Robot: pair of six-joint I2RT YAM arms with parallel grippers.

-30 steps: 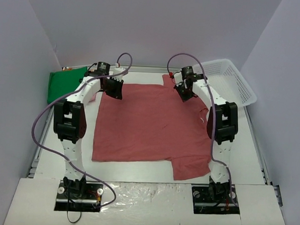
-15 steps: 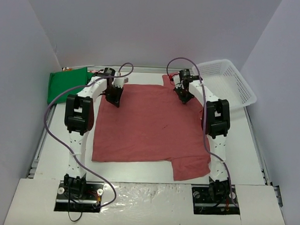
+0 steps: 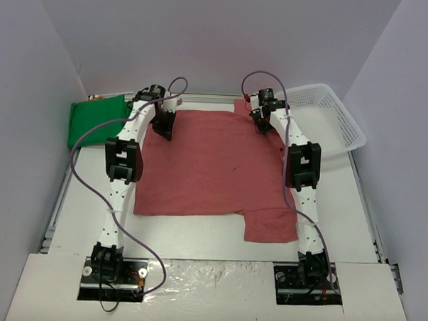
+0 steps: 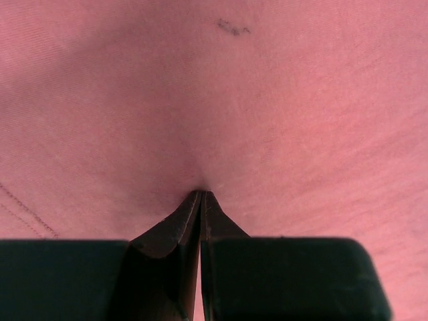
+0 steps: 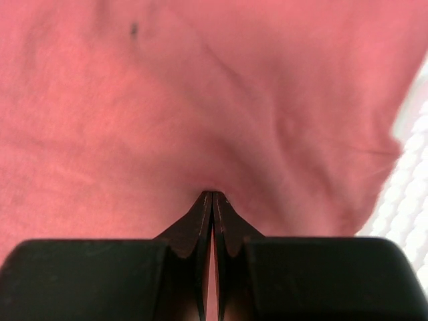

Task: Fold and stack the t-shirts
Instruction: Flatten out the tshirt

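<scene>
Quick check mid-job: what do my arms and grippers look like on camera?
Both the left arm and right arm have white links and boxy black joint housings. A lilac cable loops loosely along each, with a small red part near the right wrist. The left gripper and right gripper are black blocks ending in dark, tapered fingers.

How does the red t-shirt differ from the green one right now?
The large dusty-red cloth t-shirt lies spread flat centrally; the bright green cloth t-shirt sits compact at the far-left corner. The left hand and right hand pinch the red one; neither holds the green. Both are plain cloth.
</scene>
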